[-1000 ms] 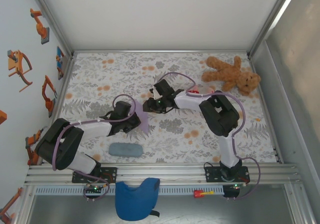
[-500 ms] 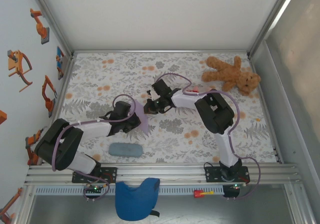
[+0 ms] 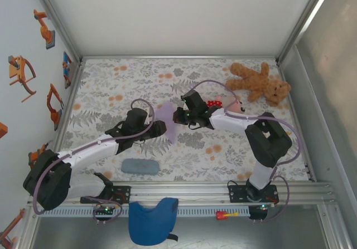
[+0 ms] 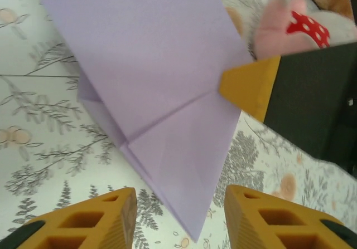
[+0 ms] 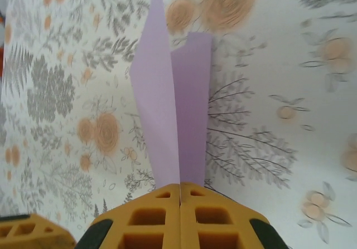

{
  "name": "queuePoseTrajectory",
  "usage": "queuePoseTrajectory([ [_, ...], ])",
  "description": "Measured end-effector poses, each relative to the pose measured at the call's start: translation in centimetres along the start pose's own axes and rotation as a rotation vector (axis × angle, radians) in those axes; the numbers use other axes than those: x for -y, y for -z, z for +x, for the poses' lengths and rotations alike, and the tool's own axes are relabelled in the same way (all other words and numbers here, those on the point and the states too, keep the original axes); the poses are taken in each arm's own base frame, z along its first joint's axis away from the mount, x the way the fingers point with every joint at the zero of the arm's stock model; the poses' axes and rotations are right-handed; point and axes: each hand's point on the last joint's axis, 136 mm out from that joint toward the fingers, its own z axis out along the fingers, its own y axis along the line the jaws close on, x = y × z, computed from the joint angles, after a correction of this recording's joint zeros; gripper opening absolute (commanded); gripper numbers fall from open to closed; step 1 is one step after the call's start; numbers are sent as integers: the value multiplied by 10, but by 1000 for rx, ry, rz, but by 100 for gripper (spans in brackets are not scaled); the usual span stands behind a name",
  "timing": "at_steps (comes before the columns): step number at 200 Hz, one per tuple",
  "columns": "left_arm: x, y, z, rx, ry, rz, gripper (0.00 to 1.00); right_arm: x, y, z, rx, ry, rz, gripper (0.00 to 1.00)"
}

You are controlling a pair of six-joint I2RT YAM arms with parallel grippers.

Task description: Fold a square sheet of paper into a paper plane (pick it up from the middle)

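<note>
The square sheet of paper (image 3: 167, 118) is pale lavender and folded into a pointed shape with diagonal creases. It hangs a little above the flowered table between the two grippers. My right gripper (image 3: 178, 117) is shut on its edge; in the right wrist view the closed fingertips (image 5: 179, 186) pinch the paper (image 5: 173, 110), which stands up edge-on. My left gripper (image 3: 160, 127) is open just left of the sheet. In the left wrist view the paper's pointed tip (image 4: 192, 226) hangs between its spread fingers (image 4: 120, 204), touching neither.
A brown teddy bear (image 3: 259, 82) lies at the far right. A small pink and red dotted toy (image 3: 215, 103) sits behind the right gripper. A grey-blue oblong pad (image 3: 139, 166) lies near the left arm. A blue cloth (image 3: 152, 220) hangs off the front rail.
My right gripper shut on the paper and carried it up and to the right. My left gripper opened, let the paper go and followed it, arm stretched further out.
</note>
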Motion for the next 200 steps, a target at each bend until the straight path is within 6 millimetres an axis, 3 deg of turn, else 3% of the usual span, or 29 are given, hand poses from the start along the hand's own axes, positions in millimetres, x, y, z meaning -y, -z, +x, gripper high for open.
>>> queuePoseTrajectory([
  [32, 16, -1, 3, 8, -83, 45, 54, 26, 20, -4, 109, -131, 94, 0],
  [68, 25, -12, 10, -2, -180, 72, 61, 48, 25, 2, 158, -279, 187, 0],
  [107, 31, -24, 30, -19, -321, 101, 66, 47, 21, 20, 144, -354, 224, 0],
  [148, 30, -31, 42, 6, -478, 116, 67, 49, 17, 24, 138, -437, 226, 0],
  [200, 25, -44, 49, 30, -618, 108, 61, 45, 15, 28, 118, -505, 203, 0],
])
